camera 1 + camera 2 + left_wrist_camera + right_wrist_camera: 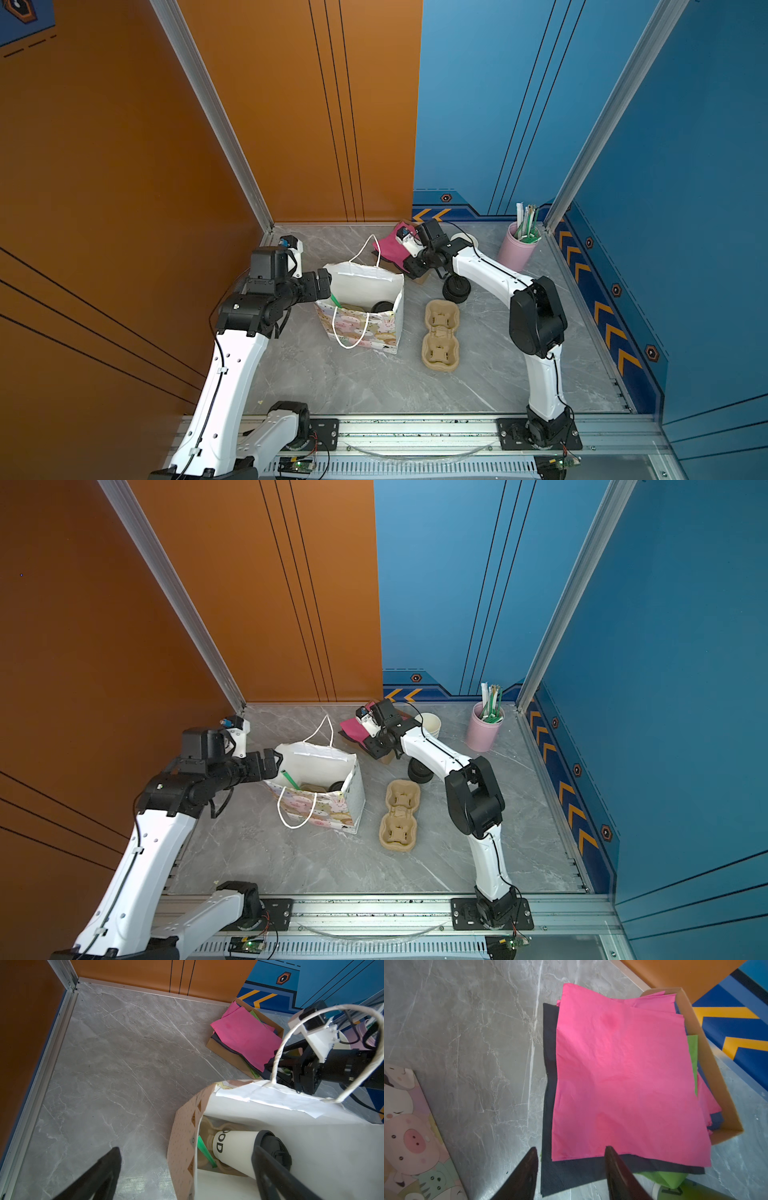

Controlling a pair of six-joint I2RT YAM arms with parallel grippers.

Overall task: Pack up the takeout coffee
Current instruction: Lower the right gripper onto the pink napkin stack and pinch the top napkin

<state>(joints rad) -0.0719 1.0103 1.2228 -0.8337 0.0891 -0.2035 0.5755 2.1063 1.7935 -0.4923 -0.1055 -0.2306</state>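
Takeout coffee (239,1147) is already inside the paper bag (365,332), seated in a pulp carrier (207,1126) at the bottom, with a green straw (205,1153) beside it. In both top views only its black lid shows through the bag mouth. So we judge the main packing done. What looks left is adding a napkin and maybe closing the bag, which stands open on the table (478,374). Left gripper (187,1149) has its fingers spread wide and holds nothing; they hover above the bag's left rim, neither finger inside. Right gripper (571,1148) is over the cardboard box (708,1064) of paper sheets, fingers partway apart with tips at the near edge of the top pink sheet (623,1074), nothing pinched that we can see. Also out on the table are a spare carrier (440,334), black lids (456,289), white cups (430,725) and a pink straw holder (517,247). Hard to tell: the cup's base and its full lettering. The right fingers can be seen just below the wrist in both top views.
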